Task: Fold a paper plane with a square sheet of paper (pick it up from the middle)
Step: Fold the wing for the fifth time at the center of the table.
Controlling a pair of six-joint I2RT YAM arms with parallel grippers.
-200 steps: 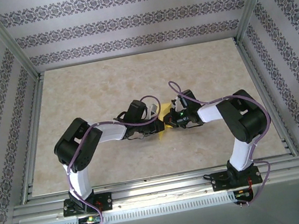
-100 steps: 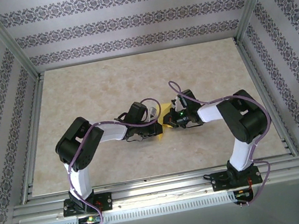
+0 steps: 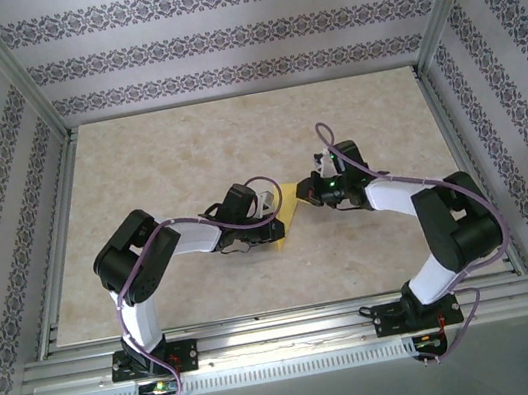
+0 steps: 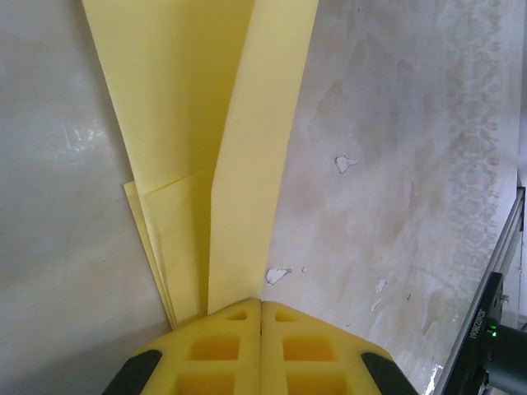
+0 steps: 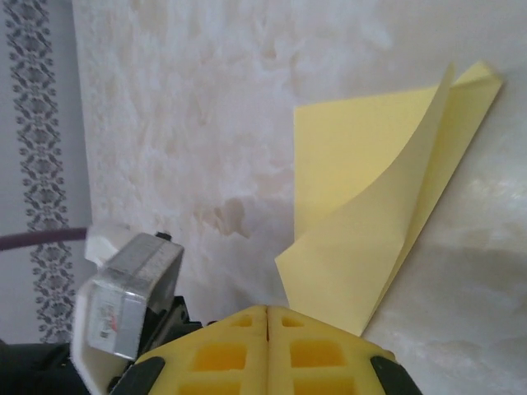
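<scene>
Left gripper (image 4: pixel 262 304) is shut, its two yellow fingers closed flat against each other. The narrow end of the yellow paper (image 4: pixel 177 99) runs right up to the fingertips at the gripper's 11 o'clock. Whether the tips pin it down or only meet it cannot be told. In that wrist view the paper widens toward 12 o'clock, with a long flap folded over the layers beneath, whose edges peek out at 9 o'clock.

Seen from above, the paper lies near the middle of the table (image 3: pixel 165 153). The left gripper is at its 8 o'clock and the right gripper (image 3: pixel 310 190) is just beside it at 2 o'clock. The right gripper is also closed, with nothing between its fingers. In its own wrist view the paper lies ahead toward 1 o'clock with one flap curling up off the table. The paper's near edge reaches the tip of one finger, but whether they touch cannot be told.
</scene>
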